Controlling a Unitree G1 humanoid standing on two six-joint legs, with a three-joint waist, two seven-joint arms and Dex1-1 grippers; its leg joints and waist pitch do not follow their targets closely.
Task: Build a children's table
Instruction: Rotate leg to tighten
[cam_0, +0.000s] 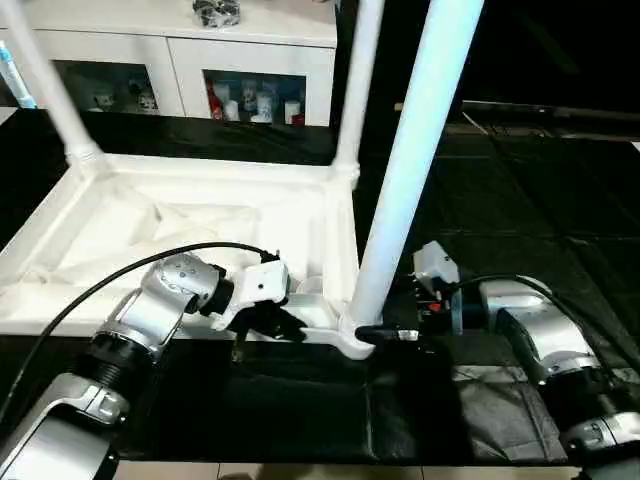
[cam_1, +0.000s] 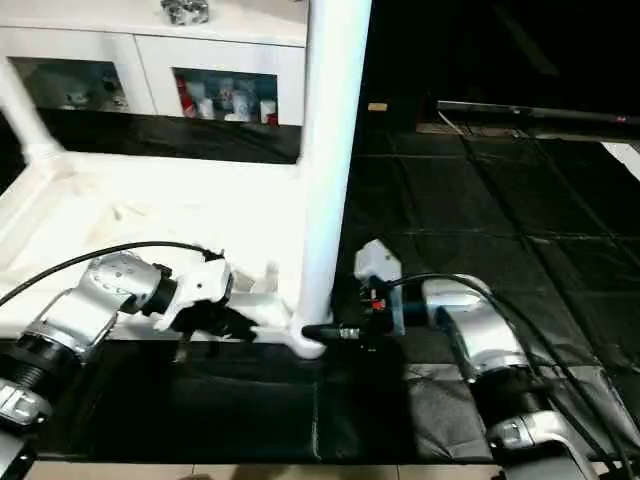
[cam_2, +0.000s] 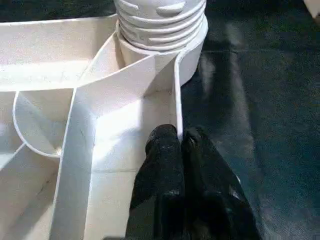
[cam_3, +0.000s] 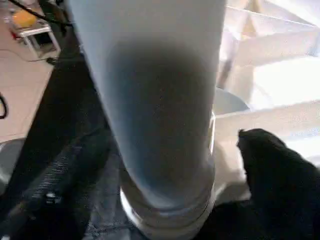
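Leg-fitting under way: the left gripper (cam_2: 180, 145), jaws shut on the rim of the upturned children's table (cam_0: 200, 235) lying on the black floor (cam_1: 480, 210), steadies it; the right gripper (cam_3: 235, 165), jaws wide, straddles the near leg (cam_0: 415, 150) above its corner socket (cam_2: 165, 55). Likely next: gripping and screwing it home. Beyond, two legs stand fitted.

The upturned table top (cam_0: 200, 225) lies on black floor mats (cam_0: 520, 200).
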